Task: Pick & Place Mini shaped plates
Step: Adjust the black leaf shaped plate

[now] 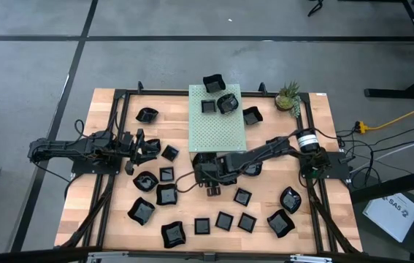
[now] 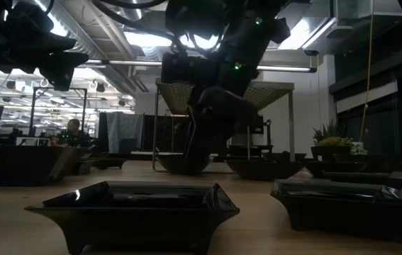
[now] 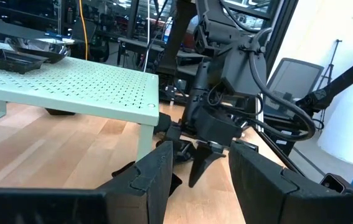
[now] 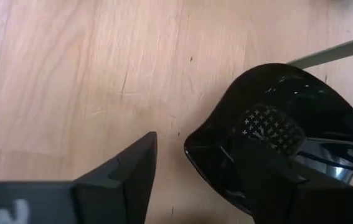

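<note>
Several small glossy black plates lie scattered on the wooden table (image 1: 323,219), such as a square one (image 1: 224,220) and a wavy one (image 1: 142,211). Three more sit on top of the pale green perforated box (image 1: 217,131): (image 1: 214,82), (image 1: 227,103), (image 1: 208,107). My right gripper (image 1: 202,174) is open at the table's middle, just in front of the box and slanting down. Under it a wavy-rimmed plate (image 4: 276,134) rests flat on the wood. My left gripper (image 1: 142,146) waits open and level at the table's left. My right gripper (image 4: 216,193) stands open across the wavy plate's rim (image 4: 195,149), slanting down from above. One finger (image 4: 304,193) is over the plate's hollow and the other (image 4: 132,180) is outside it, over bare wood. Whether either finger touches the plate I cannot tell.
A small pineapple-like plant (image 1: 288,95) stands at the far right corner. The box stands on legs, with room beneath it (image 3: 70,112). A dark frame rail (image 1: 312,197) and cables run along both sides. Two plates (image 2: 133,205), (image 2: 349,202) lie near the front edge.
</note>
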Available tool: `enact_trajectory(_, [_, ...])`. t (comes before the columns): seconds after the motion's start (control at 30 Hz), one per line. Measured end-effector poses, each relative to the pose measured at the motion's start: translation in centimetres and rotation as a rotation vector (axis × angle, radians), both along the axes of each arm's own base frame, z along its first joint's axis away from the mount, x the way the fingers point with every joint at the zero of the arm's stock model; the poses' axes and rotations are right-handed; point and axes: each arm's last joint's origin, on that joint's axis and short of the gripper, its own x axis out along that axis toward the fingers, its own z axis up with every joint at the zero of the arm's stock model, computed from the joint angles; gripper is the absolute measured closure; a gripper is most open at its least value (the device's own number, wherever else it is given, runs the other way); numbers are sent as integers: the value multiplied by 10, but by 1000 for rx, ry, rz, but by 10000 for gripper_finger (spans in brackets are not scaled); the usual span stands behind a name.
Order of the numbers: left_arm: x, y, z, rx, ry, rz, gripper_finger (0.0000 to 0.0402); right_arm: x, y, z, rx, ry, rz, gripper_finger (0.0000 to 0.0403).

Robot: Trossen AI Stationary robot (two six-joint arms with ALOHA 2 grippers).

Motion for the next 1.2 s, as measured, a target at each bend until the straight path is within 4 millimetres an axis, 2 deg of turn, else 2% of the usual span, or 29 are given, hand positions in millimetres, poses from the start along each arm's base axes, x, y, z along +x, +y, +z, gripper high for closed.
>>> enact_trajectory(0.2, [0,0,0,0,0,-1,249,0,8,0,40,-3,31,199])
enact_trajectory(0.67, [0,0,0,0,0,0,249,8,22,7,406,-79,-4,238])
enact_trajectory(0.93, [0,0,0,0,0,0,249,10,42,15,659,-85,173,243])
enact_trajectory(1.07, [0,0,0,0,0,0,249,8,48,14,651,-76,118,243])
enact_trajectory(1.2, [0,0,0,0,0,0,249,7,46,12,517,-110,34,243])
